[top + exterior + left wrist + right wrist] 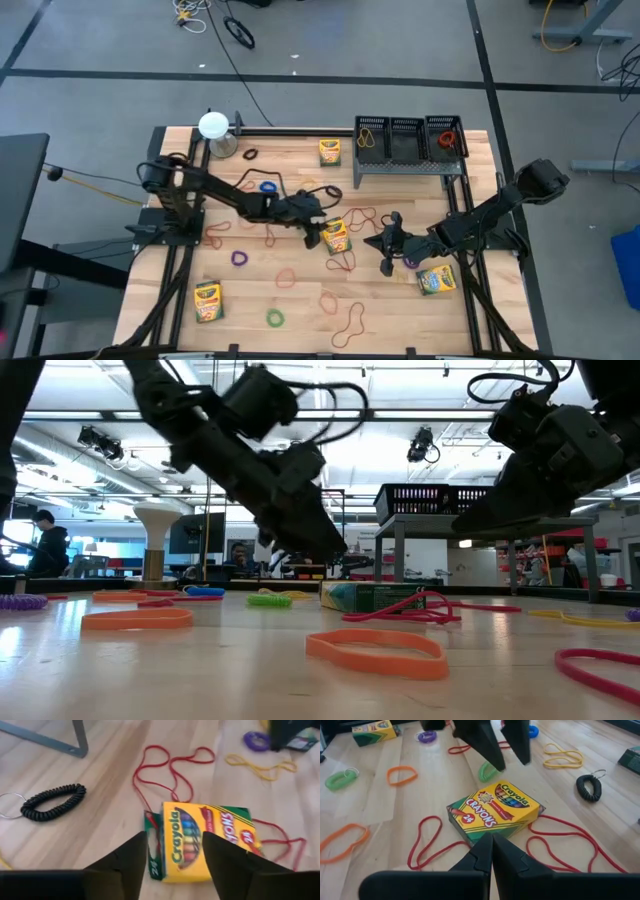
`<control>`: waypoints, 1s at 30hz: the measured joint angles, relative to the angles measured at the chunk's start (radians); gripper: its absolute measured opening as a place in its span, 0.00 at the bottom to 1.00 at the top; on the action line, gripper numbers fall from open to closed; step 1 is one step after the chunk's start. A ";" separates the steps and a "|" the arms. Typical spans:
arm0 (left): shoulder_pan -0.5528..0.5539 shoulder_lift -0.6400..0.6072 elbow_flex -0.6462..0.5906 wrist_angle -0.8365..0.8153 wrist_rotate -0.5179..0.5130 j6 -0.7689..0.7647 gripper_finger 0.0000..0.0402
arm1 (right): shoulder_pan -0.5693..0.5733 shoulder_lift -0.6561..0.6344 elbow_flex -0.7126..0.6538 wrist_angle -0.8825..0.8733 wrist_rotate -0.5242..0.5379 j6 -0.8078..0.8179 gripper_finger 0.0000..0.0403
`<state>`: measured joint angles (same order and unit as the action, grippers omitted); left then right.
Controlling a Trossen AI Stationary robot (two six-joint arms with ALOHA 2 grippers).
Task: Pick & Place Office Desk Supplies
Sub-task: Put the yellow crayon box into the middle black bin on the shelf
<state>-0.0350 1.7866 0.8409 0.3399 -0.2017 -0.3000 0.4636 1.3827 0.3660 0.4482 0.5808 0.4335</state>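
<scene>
Tabletop point(300, 300): pale wooden planks, strewn with thin loops and small boxes.
Near edge: a crayon box point(208, 300) at the left front, a green coil point(275, 318) and an orange loop point(348, 322) beside it.
Right front: a second crayon box point(437, 279) lying flat by the right arm.
Centre box point(336, 236): yellow-and-green, flat on its broad face; its long axis runs roughly front to back in the high view, and a red loop point(342, 262) lies under and around it.
Left gripper point(312, 233): jaws released, half open, poised above the centre box's edge; no contact can be told.
Right gripper point(385, 255): jaws clenched together, empty, near the centre box on its right and pointed toward it.
Black coil point(328, 192): just behind the centre box, with a key ring.
Far row: a third crayon box point(330, 152), a white round-topped object point(213, 125) at the left corner.
Wire-mesh rack point(410, 140): black, raised on legs at the far right; a red band shows in its right compartment.
Room: grey floor with dark lines and cables; ceiling lights and a seated person point(45, 545) far off.
</scene>
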 joint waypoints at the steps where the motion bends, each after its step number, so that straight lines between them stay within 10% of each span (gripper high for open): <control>1: 0.007 0.011 0.015 -0.021 -0.003 0.009 0.53 | 0.000 0.000 0.000 0.001 0.000 0.000 0.05; 18: 0.061 0.112 0.062 -0.055 0.206 0.032 0.43 | 0.000 0.039 0.000 0.014 0.000 0.007 0.05; 30: 0.061 0.103 0.062 -0.068 0.259 0.129 0.04 | 0.000 0.059 0.000 0.029 -0.001 0.008 0.05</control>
<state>0.0261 1.8899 0.9024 0.2723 0.0569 -0.1712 0.4633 1.4418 0.3660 0.4772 0.5797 0.4412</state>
